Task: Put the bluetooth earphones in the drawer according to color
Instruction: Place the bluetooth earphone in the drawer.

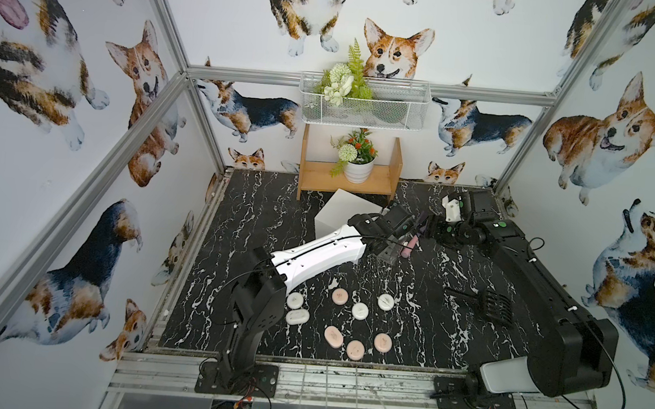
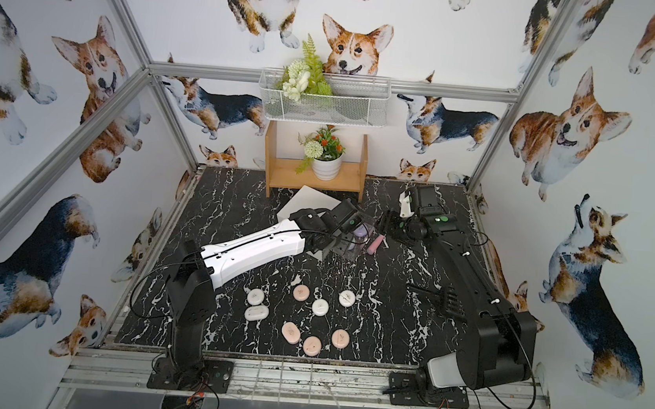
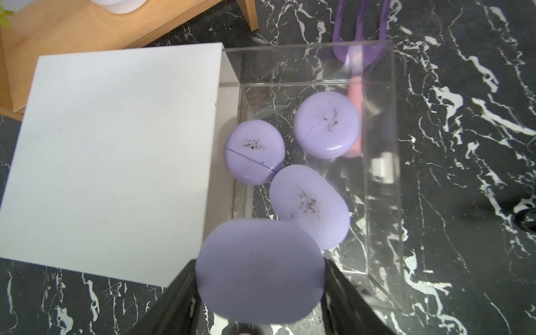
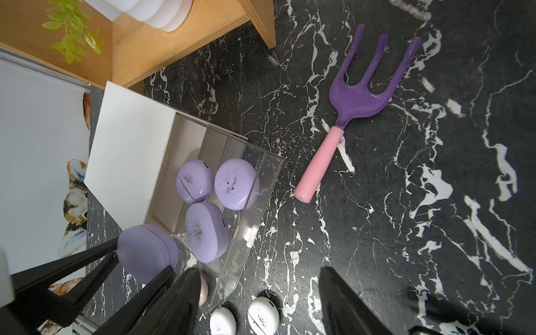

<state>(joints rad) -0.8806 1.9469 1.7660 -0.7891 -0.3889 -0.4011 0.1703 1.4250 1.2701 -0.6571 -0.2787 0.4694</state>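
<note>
Left gripper [image 3: 259,280] clamps a lilac case [image 3: 258,255] above a corner of the open drawer [image 3: 380,162]. Released here, it could clip the drawer's wall and fall outside. Right gripper [image 4: 258,280] gapes empty.

Left hand [image 3: 261,278] clamped on lilac case [image 3: 259,261], right hand [image 4: 259,278] spread wide, both arms outstretched.

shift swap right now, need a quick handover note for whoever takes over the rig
Left gripper: shut on a purple case, above the open clear drawer.
Right gripper: open, empty, beside the drawer.
Done: three purple cases lie in the drawer.
Left: drop the held one in, then sort four white cases and four pink cases on the table.
</note>
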